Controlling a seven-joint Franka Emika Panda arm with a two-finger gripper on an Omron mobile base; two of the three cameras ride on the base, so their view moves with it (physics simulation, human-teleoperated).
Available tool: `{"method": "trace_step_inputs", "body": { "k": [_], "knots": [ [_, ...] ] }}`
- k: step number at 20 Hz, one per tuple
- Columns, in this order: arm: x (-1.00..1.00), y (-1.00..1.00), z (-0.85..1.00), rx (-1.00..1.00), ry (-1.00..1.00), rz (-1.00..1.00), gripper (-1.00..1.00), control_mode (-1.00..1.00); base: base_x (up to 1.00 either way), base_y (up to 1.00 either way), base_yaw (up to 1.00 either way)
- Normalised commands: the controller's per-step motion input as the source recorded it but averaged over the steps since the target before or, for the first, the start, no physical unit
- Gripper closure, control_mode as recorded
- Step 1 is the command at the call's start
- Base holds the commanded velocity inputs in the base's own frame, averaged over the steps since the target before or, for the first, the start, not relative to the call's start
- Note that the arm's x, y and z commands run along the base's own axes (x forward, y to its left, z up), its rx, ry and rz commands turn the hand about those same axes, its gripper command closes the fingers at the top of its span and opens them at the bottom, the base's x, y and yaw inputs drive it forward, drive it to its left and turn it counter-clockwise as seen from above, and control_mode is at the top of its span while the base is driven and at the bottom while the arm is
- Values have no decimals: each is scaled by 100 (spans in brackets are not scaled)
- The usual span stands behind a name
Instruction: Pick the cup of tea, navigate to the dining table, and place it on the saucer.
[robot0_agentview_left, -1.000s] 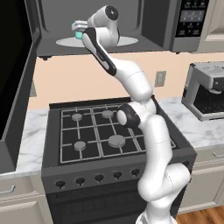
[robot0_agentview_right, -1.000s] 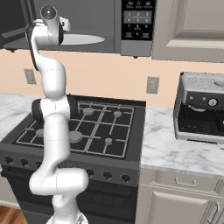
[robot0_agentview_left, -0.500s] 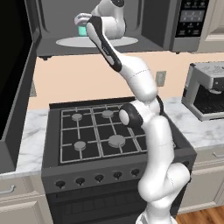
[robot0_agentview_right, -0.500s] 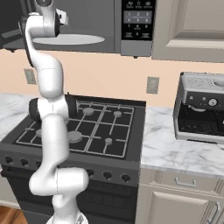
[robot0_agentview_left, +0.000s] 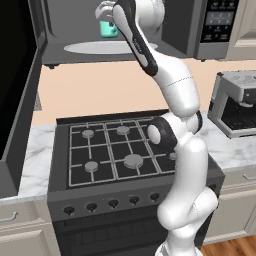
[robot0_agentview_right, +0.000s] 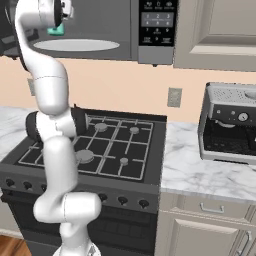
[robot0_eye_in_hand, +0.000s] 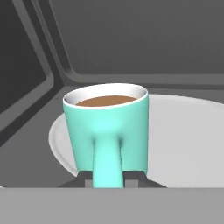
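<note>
The cup of tea is a teal mug with a white inner rim and brown liquid. It hangs inside the open microwave, just above the white turntable plate. My gripper is shut on the mug's handle, which faces the hand. In the left base view the cup of tea sits under the raised hand, gripper at its side. In the right base view the cup of tea peeks out beside the wrist. The dining table and the saucer are out of view.
The microwave door stands swung open at the left. Below is a black gas stove set in a marble counter. A coffee machine stands on the right. The microwave's control panel and a cabinet sit above.
The hand has risen and shifted a little right inside the microwave, carrying the mug up off the turntable plate. The jaws have stayed shut on the handle.
</note>
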Motion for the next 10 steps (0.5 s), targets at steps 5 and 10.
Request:
{"method": "trace_step_inputs", "body": {
  "k": [5, 10],
  "knots": [
    [-63, -16, -22, 3, -13, 0, 100, -100, 0, 0, 0],
    [-80, -20, -38, 7, -22, 0, 100, -100, 0, 0, 0]
  ]
}}
